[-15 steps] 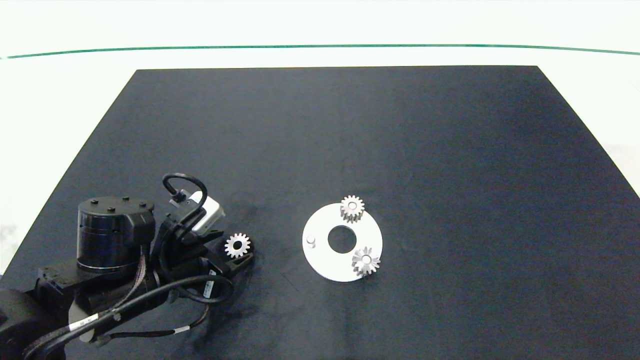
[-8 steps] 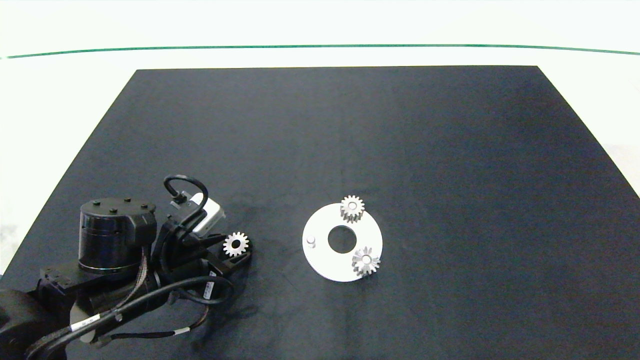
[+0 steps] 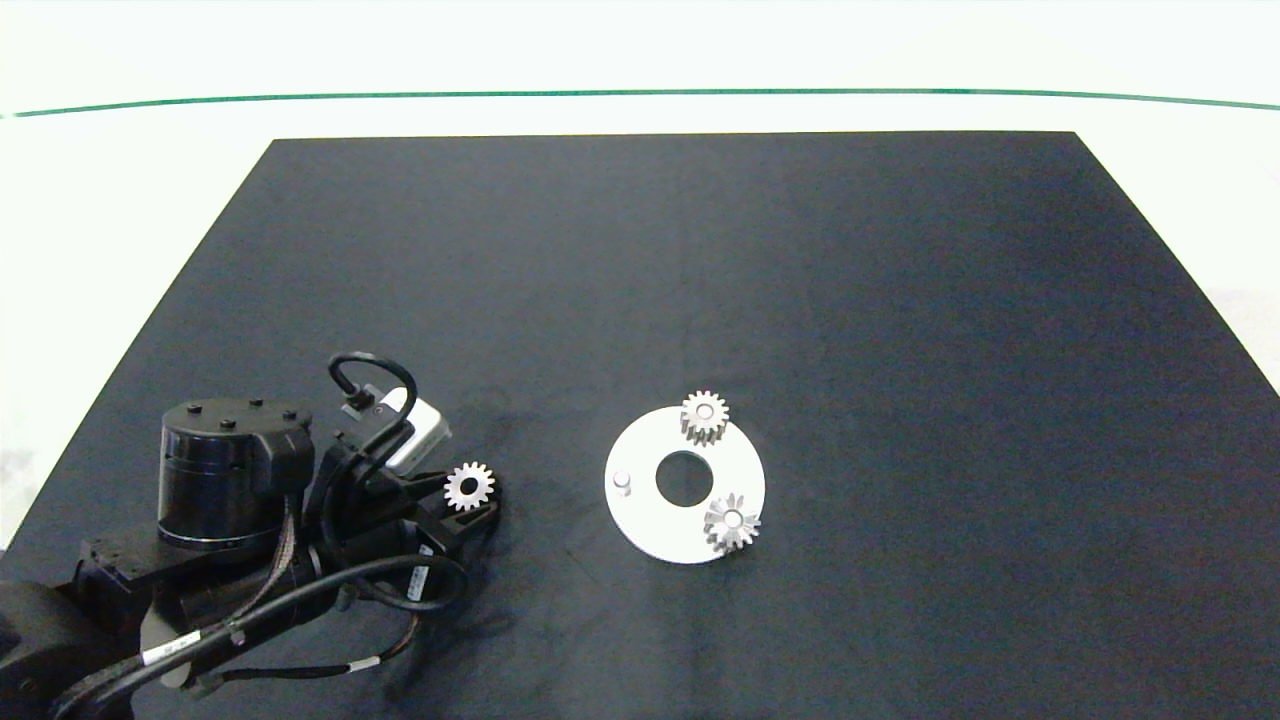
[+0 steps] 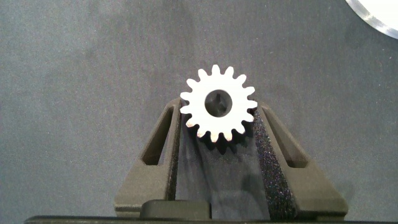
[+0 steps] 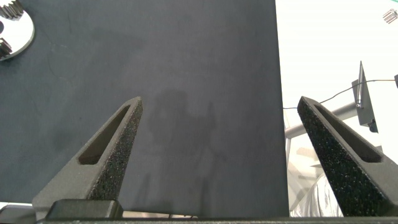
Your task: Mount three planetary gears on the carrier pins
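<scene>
A flat white disc (image 3: 650,520) lies near the mat's middle front. Two silver planetary gears sit on its carrier pins, one at the far edge (image 3: 704,416), one at the near right (image 3: 731,522). One carrier pin (image 3: 622,482) stands bare at the disc's left. My left gripper (image 3: 470,500), left of the disc, is shut on the third gear (image 3: 469,487), which is held flat between the finger pads (image 4: 267,155) at its sides (image 4: 219,103). My right gripper (image 5: 221,109) is open over bare mat near the mat's edge; it is outside the head view.
A black mat (image 3: 700,260) covers the table, with pale table surface around it. The disc's rim (image 5: 15,40) shows at a corner of the right wrist view. Beyond the mat's edge there, a cable and stand (image 5: 364,102) are visible.
The left gripper with the gear has stayed in about the same place, low over the mat. The disc and its two gears have not moved.
</scene>
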`<control>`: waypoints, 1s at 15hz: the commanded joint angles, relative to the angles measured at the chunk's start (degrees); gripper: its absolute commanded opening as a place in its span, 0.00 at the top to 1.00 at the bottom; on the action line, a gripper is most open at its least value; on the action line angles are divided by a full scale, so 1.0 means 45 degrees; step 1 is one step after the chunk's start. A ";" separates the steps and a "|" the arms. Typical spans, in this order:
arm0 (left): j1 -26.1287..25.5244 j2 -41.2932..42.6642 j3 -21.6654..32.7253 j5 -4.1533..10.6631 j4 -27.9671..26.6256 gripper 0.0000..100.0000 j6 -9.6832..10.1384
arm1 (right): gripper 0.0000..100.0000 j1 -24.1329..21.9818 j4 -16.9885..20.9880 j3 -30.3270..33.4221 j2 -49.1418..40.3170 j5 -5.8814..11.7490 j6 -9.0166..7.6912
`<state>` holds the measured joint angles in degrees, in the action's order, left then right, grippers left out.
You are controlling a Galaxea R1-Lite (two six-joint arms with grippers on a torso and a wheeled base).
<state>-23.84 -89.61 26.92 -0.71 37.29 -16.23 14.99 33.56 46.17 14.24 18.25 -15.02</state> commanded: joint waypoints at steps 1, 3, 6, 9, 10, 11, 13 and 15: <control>0.0006 -0.0008 -0.0005 0.0001 0.0033 0.71 -0.0027 | 0.00 0.0008 0.0042 0.0034 0.0039 0.0027 -0.0022; -0.0014 -0.0008 -0.0005 0.0001 0.0033 0.74 -0.0027 | 0.00 0.0008 0.0042 0.0053 0.0019 0.0027 -0.0022; -0.0033 0.0012 -0.0005 0.0001 0.0033 0.80 -0.0047 | 0.00 0.0008 0.0042 0.0132 0.0019 0.0027 -0.0022; -0.0053 0.0051 -0.0044 0.0001 0.0033 0.86 -0.0047 | 0.00 0.0047 0.0042 0.0151 0.0019 0.0027 -0.0022; -0.0072 0.0090 -0.0142 -0.0019 0.0033 0.89 -0.0008 | 0.00 0.0047 0.0062 0.0210 0.0019 0.0027 -0.0022; -0.0072 0.0109 -0.0200 -0.0019 0.0033 0.91 0.0031 | 0.00 0.0047 0.0062 0.0229 0.0019 0.0027 -0.0022; -0.0092 0.0383 -0.0259 -0.0019 0.0014 0.93 -0.0008 | 0.00 0.0086 0.0062 0.0229 0.0000 0.0027 -0.0022; -0.0346 0.0773 -0.0298 0.0001 0.0014 0.93 -0.0066 | 0.00 0.0086 0.0081 0.0229 -0.0039 0.0027 -0.0022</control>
<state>-24.92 -87.60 25.66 -0.71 36.93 -16.37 15.35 33.71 47.19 14.06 18.25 -15.02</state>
